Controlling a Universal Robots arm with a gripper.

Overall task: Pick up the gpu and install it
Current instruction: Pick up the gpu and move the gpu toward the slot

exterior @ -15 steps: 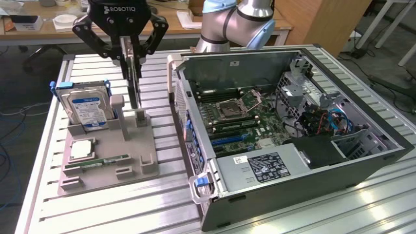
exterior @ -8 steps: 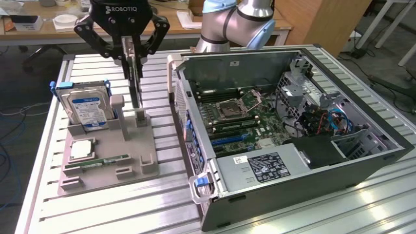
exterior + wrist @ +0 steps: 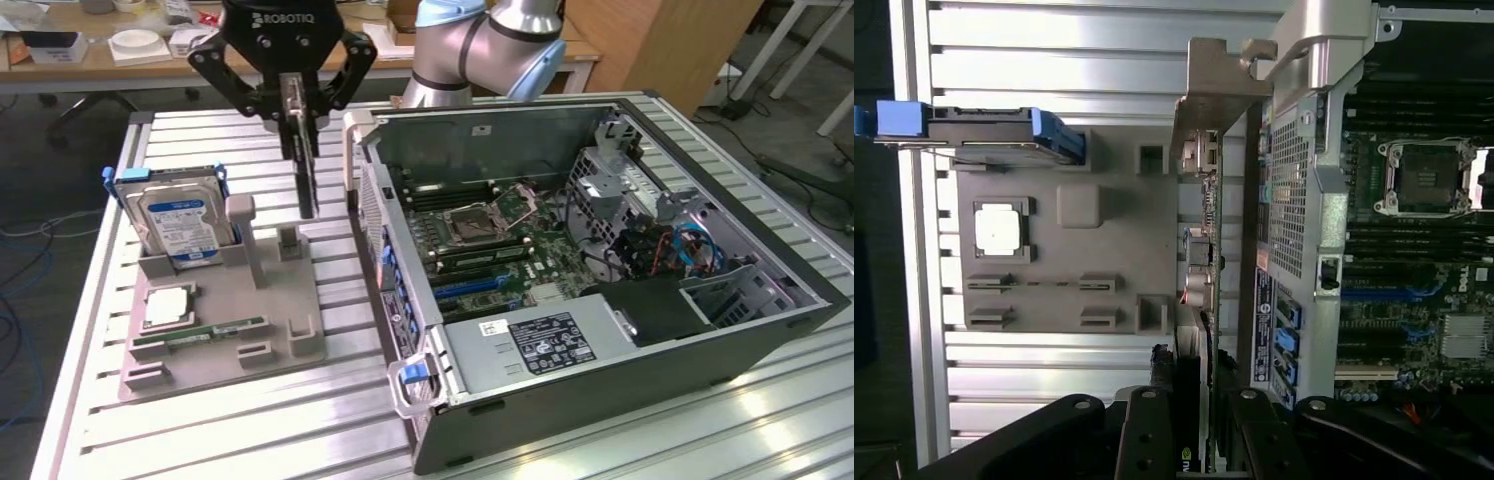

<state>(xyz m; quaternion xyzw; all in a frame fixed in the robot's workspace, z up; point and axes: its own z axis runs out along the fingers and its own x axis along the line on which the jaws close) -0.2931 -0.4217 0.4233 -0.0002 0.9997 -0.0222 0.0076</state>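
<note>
1. The computer case [image 3: 601,410] wall can be bumped — the gpu [image 3: 306,175] is hung just beside it.
2. The grey holder [image 3: 287,300] below can be knocked.
3. The gpu, pinched upright by the gripper [image 3: 300,118], can be tilted or dropped if held loosely.

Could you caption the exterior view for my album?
Pincer holds the gpu upright over the grey tray, beside the open computer case.
</note>
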